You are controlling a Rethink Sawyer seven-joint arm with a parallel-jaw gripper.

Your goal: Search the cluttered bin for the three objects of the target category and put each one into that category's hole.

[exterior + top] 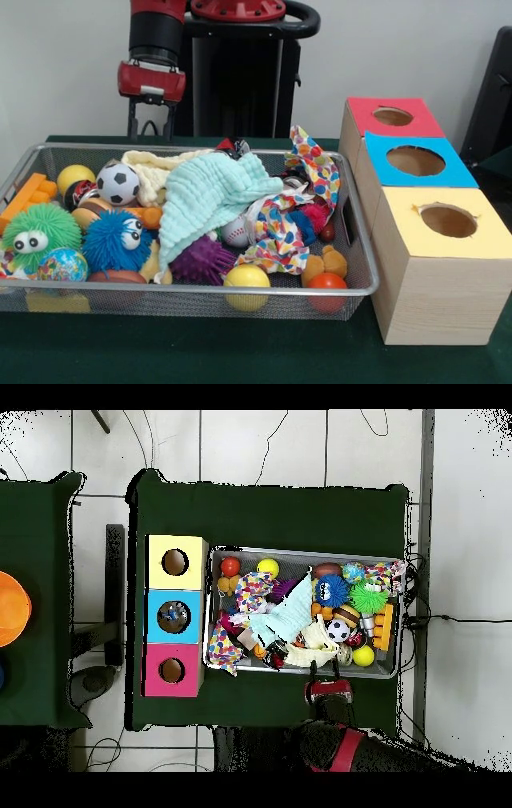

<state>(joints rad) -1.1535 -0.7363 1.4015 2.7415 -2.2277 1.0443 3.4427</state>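
Observation:
A wire mesh bin (144, 302) (300, 551) is packed with toys and cloths. Balls in it include a soccer ball (118, 183) (338, 630), a baseball (236, 232), two yellow balls (246, 280) (75, 178), a red ball (326, 284) and a globe ball (62, 264). A mint cloth (212, 192) (283, 617) and a spotted colourful cloth (280, 232) lie over the middle. My gripper (150, 120) (328, 677) hangs open just outside the bin's robot-side rim, above the soccer ball's end, holding nothing.
Three wooden boxes stand in a row beside the bin, each with a round hole: red top (364, 108) (155, 659), blue top (384, 172) (155, 604), yellow top (408, 232) (157, 549). Blue (116, 240) and green (38, 232) fuzzy toys, a purple spiky ball (204, 260) and an orange block (28, 196) also fill the bin.

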